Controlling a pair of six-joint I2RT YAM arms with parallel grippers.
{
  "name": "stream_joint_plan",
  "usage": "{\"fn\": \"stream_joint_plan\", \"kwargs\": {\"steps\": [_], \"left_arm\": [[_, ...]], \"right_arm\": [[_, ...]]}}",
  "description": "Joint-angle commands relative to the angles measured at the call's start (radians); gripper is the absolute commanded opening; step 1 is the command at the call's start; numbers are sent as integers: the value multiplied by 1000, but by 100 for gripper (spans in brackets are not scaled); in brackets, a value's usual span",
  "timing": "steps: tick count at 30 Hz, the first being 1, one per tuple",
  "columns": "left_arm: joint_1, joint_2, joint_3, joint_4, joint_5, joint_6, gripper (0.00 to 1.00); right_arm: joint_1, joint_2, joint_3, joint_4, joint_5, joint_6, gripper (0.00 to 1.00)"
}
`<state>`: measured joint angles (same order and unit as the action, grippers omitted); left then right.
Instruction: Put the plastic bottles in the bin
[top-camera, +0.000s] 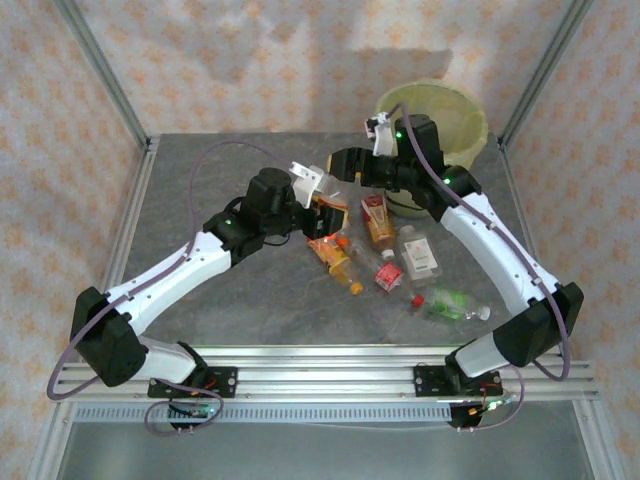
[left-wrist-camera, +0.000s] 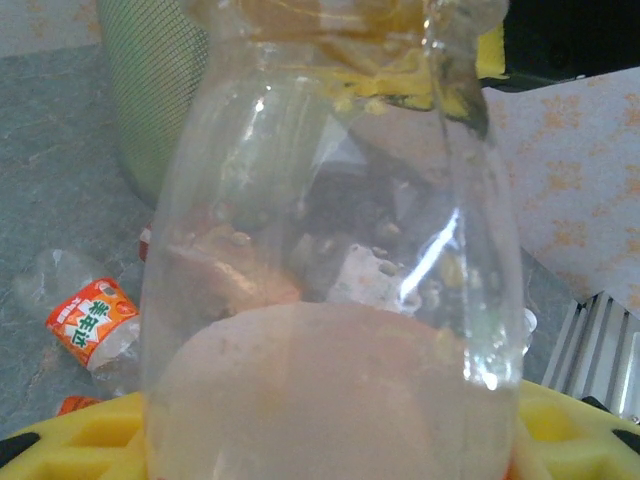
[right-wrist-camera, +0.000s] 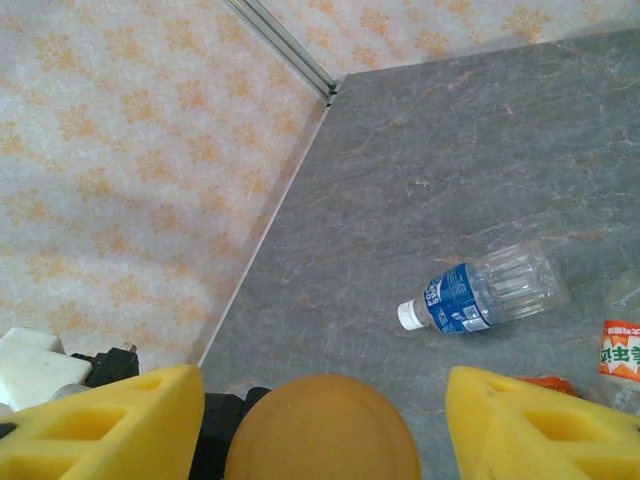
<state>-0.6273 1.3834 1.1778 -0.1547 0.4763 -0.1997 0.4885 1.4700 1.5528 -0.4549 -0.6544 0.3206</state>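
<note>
My left hand (left-wrist-camera: 320, 445) is clamped on the wide end of a clear bottle (left-wrist-camera: 330, 250). Just ahead, my right hand (right-wrist-camera: 325, 400) has its fingers apart on either side of something round and orange (right-wrist-camera: 320, 450); what it is, I cannot tell. The bin (top-camera: 462, 118) sits beyond that hand. The 2 arms are close enough to clash, and I think the slick bottle could twist loose. More bottles (top-camera: 385, 262) lie beneath both hands on the grey, stone-look tabletop (top-camera: 230, 310), between flower-print walls (top-camera: 250, 60).
</note>
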Motion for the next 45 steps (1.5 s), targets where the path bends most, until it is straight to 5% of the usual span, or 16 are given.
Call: {"fn": "stream_joint_plan", "kwargs": {"steps": [1,20,26,37,41,45], "left_arm": [[4,-22,38,67,20,14,52],[5,-53,40,105,-50,-2,52],[4,-56,39,111,-62,-5,52],[5,-53,40,77,-18,11,54],[4,-68,30,57,-25,20,65],[5,-85,28,38,-38,20,100]], "right_arm": [[18,17,20,24,-11,-12,64],[22,1,-26,-23,18,-35,66],[22,-2,-36,-1,-110,-35,65],[22,-27,-37,-13,-11,-42,27],[22,-28,-32,2,12,-31,19],[22,-34,-9,5,74,-25,14]]}}
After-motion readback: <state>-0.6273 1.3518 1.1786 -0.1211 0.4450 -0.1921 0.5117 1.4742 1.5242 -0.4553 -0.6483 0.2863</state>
